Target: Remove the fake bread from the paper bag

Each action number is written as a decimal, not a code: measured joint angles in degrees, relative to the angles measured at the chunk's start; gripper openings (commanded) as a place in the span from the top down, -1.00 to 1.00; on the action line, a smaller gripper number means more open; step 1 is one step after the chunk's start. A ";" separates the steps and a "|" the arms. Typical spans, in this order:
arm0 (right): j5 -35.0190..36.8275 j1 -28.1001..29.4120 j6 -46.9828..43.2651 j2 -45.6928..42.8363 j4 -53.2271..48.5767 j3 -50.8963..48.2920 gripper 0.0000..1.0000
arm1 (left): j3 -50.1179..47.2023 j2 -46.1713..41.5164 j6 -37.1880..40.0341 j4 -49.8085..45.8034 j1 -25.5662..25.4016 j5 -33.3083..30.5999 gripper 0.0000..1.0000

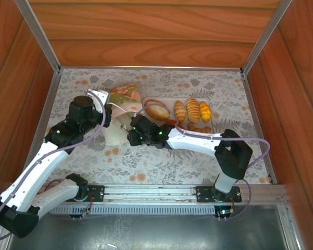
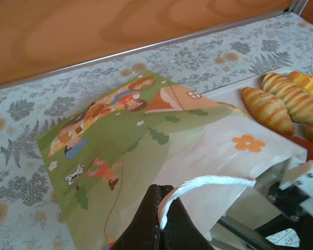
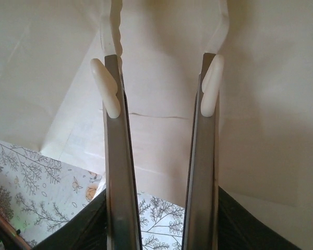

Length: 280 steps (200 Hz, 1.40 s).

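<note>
Wooden walls, floral tabletop, paper bag beside fake bread

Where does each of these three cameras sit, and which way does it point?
Top external: high behind the robot, looking down at the table; the left arm and right arm show.
Left wrist: on the left arm, looking over the paper bag toward the back wall; its dark fingers pinch the cord handle.
Right wrist: on the right arm, facing the bag's plain pale paper between its parted fingers.
Shared: top and left wrist both show the bag's print and the fake bread.
</note>
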 measured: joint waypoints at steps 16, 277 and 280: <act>0.13 0.00 -1.49 -0.26 0.87 0.11 0.10 | 0.00 0.02 -0.44 0.28 -0.02 -0.33 1.00; -5.97 -7.74 -2.93 12.79 7.32 10.62 0.06 | 0.37 -0.85 -2.43 0.83 -0.79 -2.32 1.00; -6.12 -7.89 -2.49 13.20 7.50 10.75 0.05 | 0.44 -0.76 -2.56 0.83 -0.79 -2.16 1.00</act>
